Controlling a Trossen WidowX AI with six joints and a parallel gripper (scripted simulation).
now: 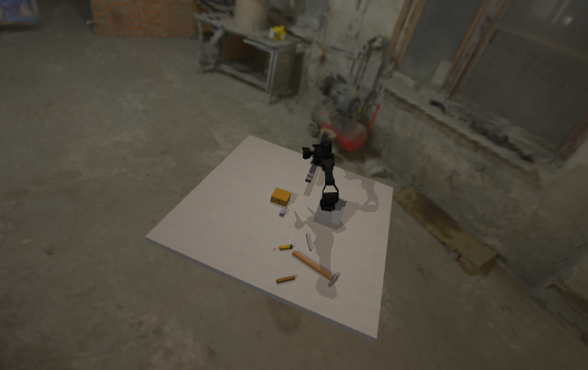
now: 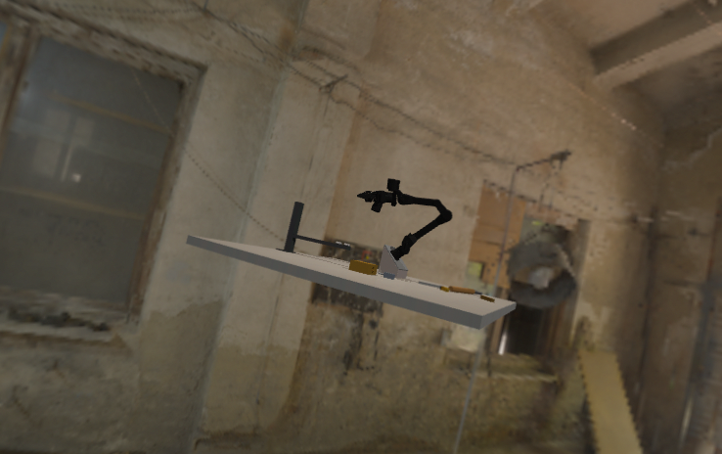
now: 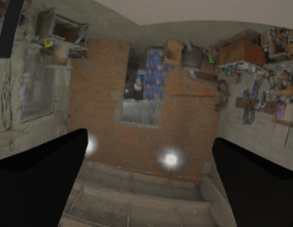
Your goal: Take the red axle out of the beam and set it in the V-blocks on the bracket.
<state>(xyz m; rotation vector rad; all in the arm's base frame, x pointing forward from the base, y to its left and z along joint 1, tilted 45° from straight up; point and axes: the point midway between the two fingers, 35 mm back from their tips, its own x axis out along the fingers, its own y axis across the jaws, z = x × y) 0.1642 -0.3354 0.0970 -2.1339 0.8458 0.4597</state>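
Observation:
The orange block (image 1: 280, 194) (image 2: 360, 266), which appears to be the beam, sits on the white table. A tiny dark reddish mark shows on its near side in the top view; the axle is too small to make out clearly. The bracket is a dark upright post (image 2: 294, 226) with a thin horizontal arm (image 2: 317, 241); small pale V-blocks (image 1: 309, 176) (image 2: 342, 245) are at the arm's end. No axle is discernible on them. My gripper (image 1: 304, 152) (image 2: 358, 196) (image 3: 153, 141) is open and empty, high above the table, clear of beam and bracket.
A small blue-grey piece (image 1: 282, 211) (image 2: 389, 276) lies beside the orange block. A screwdriver (image 1: 285, 247), a grey bar (image 1: 308, 242), a hammer (image 1: 312, 265) and a brown strip (image 1: 285, 278) lie on the table (image 1: 204, 215). The post also shows in the wrist view (image 3: 11, 28).

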